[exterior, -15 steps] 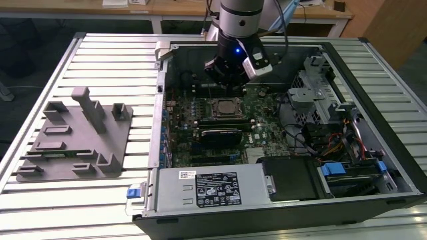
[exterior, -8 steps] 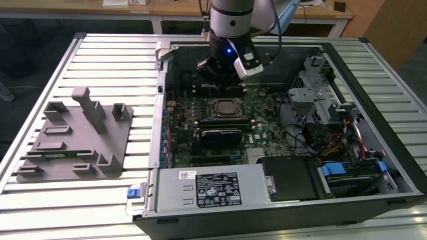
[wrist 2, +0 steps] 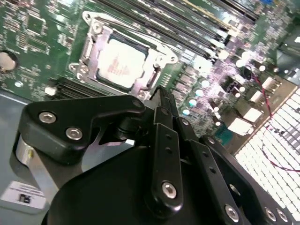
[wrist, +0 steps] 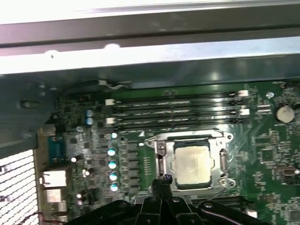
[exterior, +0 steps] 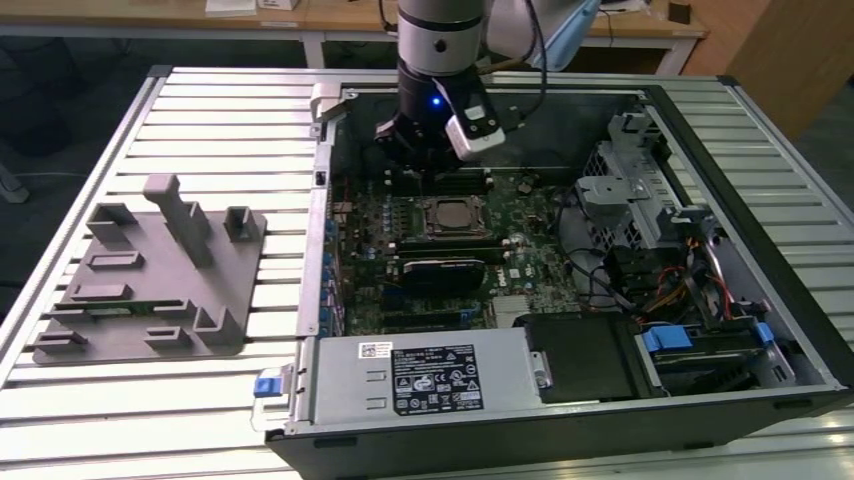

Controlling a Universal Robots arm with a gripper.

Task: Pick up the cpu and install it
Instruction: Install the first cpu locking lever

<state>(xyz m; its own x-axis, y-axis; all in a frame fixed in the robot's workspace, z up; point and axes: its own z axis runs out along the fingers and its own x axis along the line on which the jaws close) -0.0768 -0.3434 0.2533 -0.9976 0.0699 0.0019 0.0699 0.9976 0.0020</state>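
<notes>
The cpu (wrist: pixel 193 164) lies flat inside the socket frame (wrist: pixel 159 151) on the motherboard (exterior: pixel 534 262), silvery lid up. Both wrist views show it square w/ the frame, no corner riding high. Judging by that, it's already seated; can't tell if the retaining lever is locked.

Handling, as a guess: light, thin, stiff. The lid is smooth metal, so prob. slippery under hard pads. The underside contacts & the socket pins are the fragile bits. Best hold is on two opposite edges of the darker rim, kept level w/ light squeeze, never on the faces.

The gripper (wrist: pixel 162 180) hangs just beside the cpu, above the frame's edge and not touching the chip. Its fingers (wrist 2: pixel 161 117) are pinched together w/ nothing btw them, so it's clenched and empty.

Taking the exterior view as a clock face centred on the cpu (exterior: pixel 451 212):
- gripper (exterior: pixel 422 172) at approx 11 o'clock, close in
- memory slots (wrist: pixel 178 112) at 12, beyond the frame
- drive cage (exterior: pixel 627 200) at 3
- power supply (exterior: pixel 414 375) at 6, near the case's front wall
- grey holder block (exterior: pixel 147 280) at 8–9, well apart, outside the pc case (exterior: pixel 320 150) on the slatted table (exterior: pixel 200 110)
</notes>
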